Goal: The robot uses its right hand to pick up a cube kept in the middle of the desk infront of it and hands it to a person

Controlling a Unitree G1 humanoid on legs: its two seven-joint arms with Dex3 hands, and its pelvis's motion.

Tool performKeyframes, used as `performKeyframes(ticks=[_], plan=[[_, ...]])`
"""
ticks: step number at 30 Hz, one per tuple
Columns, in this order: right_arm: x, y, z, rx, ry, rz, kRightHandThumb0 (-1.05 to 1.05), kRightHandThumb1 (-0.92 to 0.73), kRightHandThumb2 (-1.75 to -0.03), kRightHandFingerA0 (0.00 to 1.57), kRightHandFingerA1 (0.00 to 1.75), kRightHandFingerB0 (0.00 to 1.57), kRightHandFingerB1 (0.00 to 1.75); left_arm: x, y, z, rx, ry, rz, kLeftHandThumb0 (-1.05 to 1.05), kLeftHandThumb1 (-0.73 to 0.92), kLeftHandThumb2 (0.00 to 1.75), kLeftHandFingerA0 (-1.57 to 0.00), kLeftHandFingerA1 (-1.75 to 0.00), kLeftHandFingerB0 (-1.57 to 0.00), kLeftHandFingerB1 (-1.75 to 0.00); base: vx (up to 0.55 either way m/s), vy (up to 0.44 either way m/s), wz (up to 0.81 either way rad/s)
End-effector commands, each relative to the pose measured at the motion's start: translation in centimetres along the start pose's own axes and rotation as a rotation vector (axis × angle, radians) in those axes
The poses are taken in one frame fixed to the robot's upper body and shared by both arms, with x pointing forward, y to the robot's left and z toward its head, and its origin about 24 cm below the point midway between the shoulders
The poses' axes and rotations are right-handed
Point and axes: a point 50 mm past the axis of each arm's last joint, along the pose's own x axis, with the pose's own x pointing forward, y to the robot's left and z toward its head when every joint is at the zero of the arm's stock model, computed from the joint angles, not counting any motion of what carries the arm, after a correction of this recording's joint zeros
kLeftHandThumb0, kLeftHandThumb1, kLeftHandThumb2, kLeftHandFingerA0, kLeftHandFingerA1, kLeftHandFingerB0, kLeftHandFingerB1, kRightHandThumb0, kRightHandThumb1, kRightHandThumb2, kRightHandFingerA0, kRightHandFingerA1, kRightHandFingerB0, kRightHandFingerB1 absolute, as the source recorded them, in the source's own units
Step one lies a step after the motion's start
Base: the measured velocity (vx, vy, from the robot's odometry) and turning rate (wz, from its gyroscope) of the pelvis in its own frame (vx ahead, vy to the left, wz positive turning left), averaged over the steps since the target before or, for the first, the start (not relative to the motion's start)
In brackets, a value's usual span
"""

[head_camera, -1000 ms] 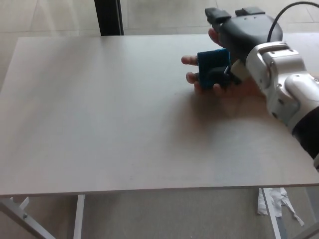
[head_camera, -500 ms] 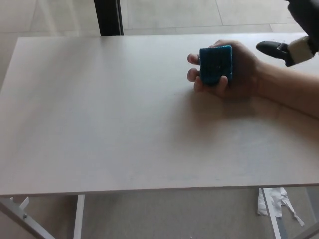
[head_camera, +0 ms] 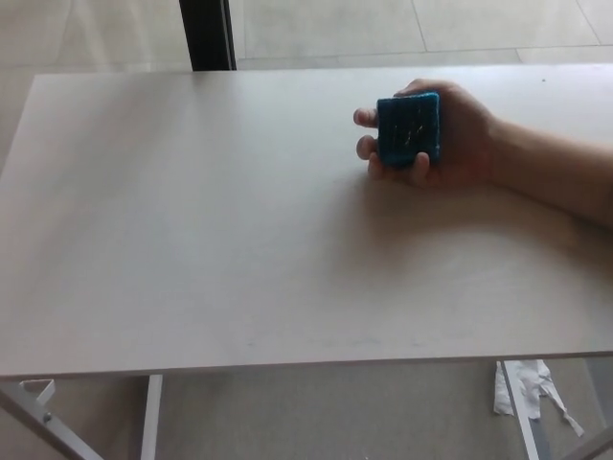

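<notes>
Gone from view since a moment earlier was the right robot hand, its state untellable, blue cube lay in a person's hand, apparently held above the tabletop.

Perhaps an office or lab: plain desk, tiled floor.
</notes>
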Motion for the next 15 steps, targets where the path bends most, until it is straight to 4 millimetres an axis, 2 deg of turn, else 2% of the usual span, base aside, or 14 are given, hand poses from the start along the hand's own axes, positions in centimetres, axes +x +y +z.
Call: performKeyframes(ticks=[1, 2, 3, 5, 7, 8, 9, 11, 12, 13, 14, 15], plan=[[-23.4, -16.7, -11.1, 0.221, -0.243, -1.259, -0.50, -0.47, -0.77, 1.11, 1.30, 0.76, 0.63, -0.8, 3.1, 0.0, -0.026, 0.000, 0.079, -0.64, 0.57, 0.58, -0.77, -0.53, -0.60, -0.42, 0.00, 0.000, 0.00], [-23.6, -16.6, -12.0, 0.225, -0.194, -1.313, -0.41, -0.59, -0.62, 1.01, 1.57, 0.77, 0.68, -0.7, 3.1, 0.0, -0.020, 0.001, 0.089, -0.65, 0.57, 0.58, -0.78, -0.54, -0.61, -0.42, 0.00, 0.000, 0.00], [-23.7, -16.5, -12.4, 0.229, -0.178, -1.327, -0.41, -0.60, -0.58, 1.04, 1.60, 0.78, 0.67, -0.8, 3.1, -0.1, -0.018, 0.002, 0.090, -0.65, 0.58, 0.58, -0.79, -0.54, -0.61, -0.41, 0.00, 0.000, 0.00], [-23.9, -15.9, -14.2, 0.257, -0.109, -1.364, -0.44, -0.60, -0.58, 1.00, 1.49, 0.77, 0.69, -0.8, 3.1, -0.1, -0.017, -0.001, 0.076, -0.67, 0.58, 0.58, -0.79, -0.57, -0.58, -0.41, 0.00, 0.000, 0.00], [-23.9, -15.0, -15.6, 0.329, -0.019, -1.388, -0.48, -0.60, -0.58, 1.00, 1.56, 0.79, 0.71, -0.8, 3.1, -0.2, -0.017, 0.001, 0.077, -0.66, 0.58, 0.58, -0.79, -0.55, -0.58, -0.41, 0.00, 0.000, 0.00], [-23.9, -14.3, -16.4, 0.358, 0.049, -1.387, -0.53, -0.59, -0.61, 0.95, 1.48, 0.78, 0.74, -0.8, 3.1, -0.1, -0.020, 0.003, 0.080, -0.66, 0.58, 0.58, -0.79, -0.54, -0.58, -0.41, 0.00, 0.000, 0.00], [-23.9, -13.8, -16.9, 0.366, 0.108, -1.386, -0.53, -0.59, -0.61, 0.95, 1.48, 0.78, 0.74, -0.8, 3.1, -0.2, -0.022, 0.003, 0.081, -0.66, 0.58, 0.58, -0.79, -0.54, -0.58, -0.41, 0.00, 0.000, 0.00], [-23.4, -11.8, -18.9, 0.395, 0.260, -1.348, -0.54, -0.58, -0.61, 0.95, 1.50, 0.77, 0.71, -0.8, 3.3, -0.3, -0.018, 0.008, 0.089, -0.64, 0.58, 0.58, -0.75, -0.52, -0.58, -0.41, 0.00, 0.000, 0.00], [-23.1, -9.5, -20.5, 0.441, 0.404, -1.297, -0.58, -0.59, -0.63, 0.93, 1.61, 0.76, 0.71, -0.8, 3.3, -0.3, -0.015, 0.008, 0.089, -0.63, 0.58, 0.58, -0.74, -0.52, -0.58, -0.41, 0.00, 0.000, 0.00], [-23.0, -8.3, -21.2, 0.465, 0.466, -1.246, -0.58, -0.61, -0.59, 0.84, 1.43, 0.74, 0.76, -0.8, 3.2, -0.3, -0.009, 0.009, 0.089, -0.63, 0.58, 0.58, -0.73, -0.52, -0.58, -0.41, 0.00, 0.000, 0.00], [-22.7, -7.9, -21.3, 0.478, 0.479, -1.228, -0.58, -0.61, -0.59, 0.84, 1.43, 0.74, 0.76, -0.8, 3.1, -0.2, -0.013, 0.006, 0.089, -0.63, 0.58, 0.58, -0.73, -0.52, -0.58, -0.41, 0.00, 0.000, 0.00], [-22.4, -5.7, -22.1, 0.464, 0.623, -1.083, -0.59, -0.66, -0.60, 0.73, 1.34, 0.69, 0.82, -0.7, 2.8, -0.2, -0.023, 0.007, 0.084, -0.63, 0.58, 0.58, -0.74, -0.51, -0.60, -0.41, 0.00, 0.000, 0.00]])
